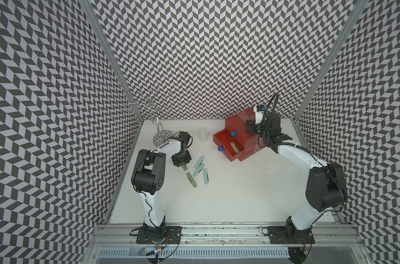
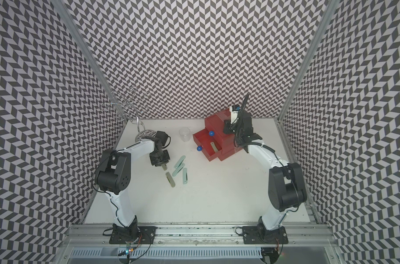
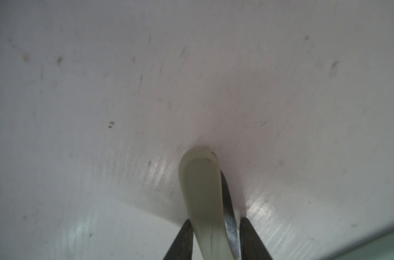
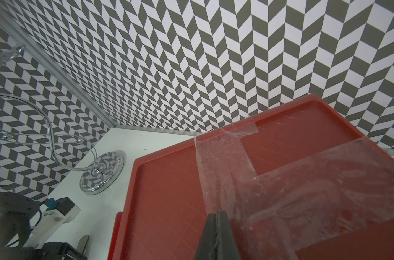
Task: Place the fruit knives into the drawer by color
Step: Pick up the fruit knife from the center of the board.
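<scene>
Left gripper (image 3: 215, 222): we find its dark fingers (image 3: 184, 236) set on either side of the held grey-olive knife (image 3: 200, 191), pinching it. A metal blade edge shows along the side facing the other finger.
Held knife, position: in both top views its free end pokes out from under the gripper, low over the white table (image 1: 240, 196) and just beside the loose knives. We cannot tell whether its tip touches the surface.
Drawer box (image 1: 239, 122): red, standing toward the back of the table, just right of centre. Of its two drawers, the lower is pulled out and the upper is shut, each with a blue knob (image 1: 233, 133).
Lower open drawer (image 1: 225, 156): the stored grey-olive knife (image 1: 233, 148) lies flat inside.
Upper shut drawer (image 1: 219, 138): we cannot make out any contents.
Right gripper (image 4: 216, 213): fingers pressed together with nothing between them, over the box's top, beside the clear tape (image 4: 225, 168). We cannot confirm contact.
Loose knives: three pale mint knives (image 1: 199, 161) lie close together on the table. The loose grey-olive knife (image 1: 191, 180) lies just beside them, on the left arm's side.
Other items: a clear cup (image 1: 203, 134) stands upright near the box, and a chrome wire stand (image 1: 160, 138) is in the far left corner.
</scene>
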{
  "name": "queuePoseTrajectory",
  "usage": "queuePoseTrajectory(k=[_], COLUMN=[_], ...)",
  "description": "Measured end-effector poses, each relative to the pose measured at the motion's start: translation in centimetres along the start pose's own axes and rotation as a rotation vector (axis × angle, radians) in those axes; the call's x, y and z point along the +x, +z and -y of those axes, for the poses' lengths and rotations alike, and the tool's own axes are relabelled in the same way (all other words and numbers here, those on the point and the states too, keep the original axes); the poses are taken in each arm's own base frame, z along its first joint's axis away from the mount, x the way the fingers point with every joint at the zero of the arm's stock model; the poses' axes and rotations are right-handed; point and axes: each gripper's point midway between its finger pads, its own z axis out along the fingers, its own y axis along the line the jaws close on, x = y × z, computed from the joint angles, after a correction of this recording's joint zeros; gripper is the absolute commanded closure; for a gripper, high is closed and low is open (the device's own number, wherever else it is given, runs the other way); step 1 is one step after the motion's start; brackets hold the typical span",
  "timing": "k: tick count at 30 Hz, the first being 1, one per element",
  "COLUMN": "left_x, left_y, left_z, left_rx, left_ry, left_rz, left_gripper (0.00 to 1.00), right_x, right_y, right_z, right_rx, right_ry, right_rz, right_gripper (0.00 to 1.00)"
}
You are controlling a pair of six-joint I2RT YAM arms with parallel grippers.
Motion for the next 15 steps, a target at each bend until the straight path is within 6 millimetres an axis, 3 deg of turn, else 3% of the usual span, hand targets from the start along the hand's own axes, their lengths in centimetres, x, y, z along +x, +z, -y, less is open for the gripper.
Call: queuePoseTrajectory(k=[5,15], left_x=[0.1,0.39], left_y=[0.0,-0.1], left_z=[0.06,0.18], left_rx=[0.004,0.014], left_ry=[0.015,0.023], left_rz=[-0.005,-0.005], left_gripper=[0.77,0.77], right_x=[0.0,-0.01], right_y=[0.0,0.0], right_z=[0.0,0.0], right_rx=[0.0,0.0], right_ry=[0.0,0.0], right_rz=[0.0,0.0], right_gripper=[1.0,1.0])
